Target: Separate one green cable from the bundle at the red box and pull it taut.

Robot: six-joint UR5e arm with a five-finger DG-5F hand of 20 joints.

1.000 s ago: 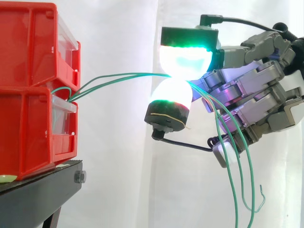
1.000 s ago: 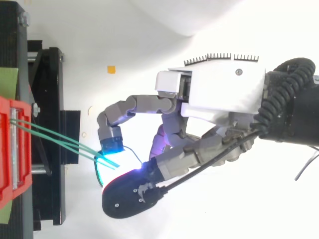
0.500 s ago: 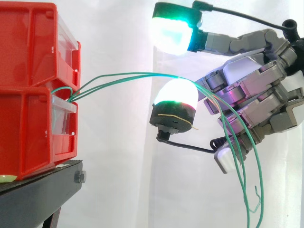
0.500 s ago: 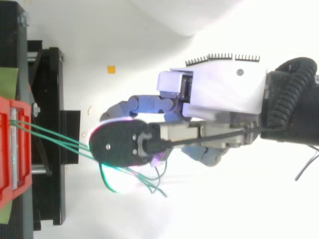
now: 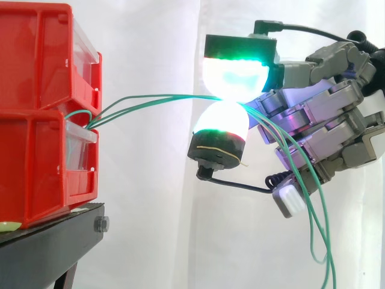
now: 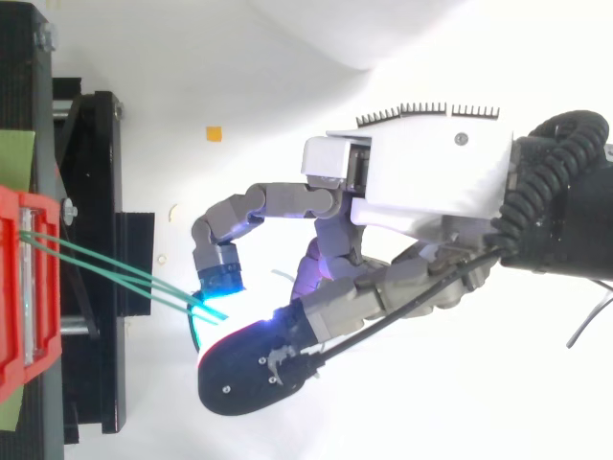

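Several green cables (image 5: pixel 144 100) run from the drawer of the lower red box (image 5: pixel 42 162) rightward to my hand (image 5: pixel 319 120). Two glowing pads, one (image 5: pixel 236 73) above and one (image 5: pixel 221 120) below, are closed together on a green cable at their meeting point. Past the pinch, the cables' loose ends (image 5: pixel 313 205) hang down along the hand's fingers. From above, the green cables (image 6: pixel 105 270) leave the red box (image 6: pixel 19 287) and reach the hand (image 6: pixel 431 182) at the cyan-lit fingertip (image 6: pixel 218 280). The cables arch up a little between box and hand.
A second red box (image 5: pixel 42 54) is stacked on the lower one, both on a black stand (image 5: pixel 54 241). The black stand's frame (image 6: pixel 96 249) lies under the cables in the top view. A white curtain hangs behind.
Half a second ago the upper pad was lifted away from the lower one, with the cables draped over the lower pad. Now the two pads have closed together again on a cable.
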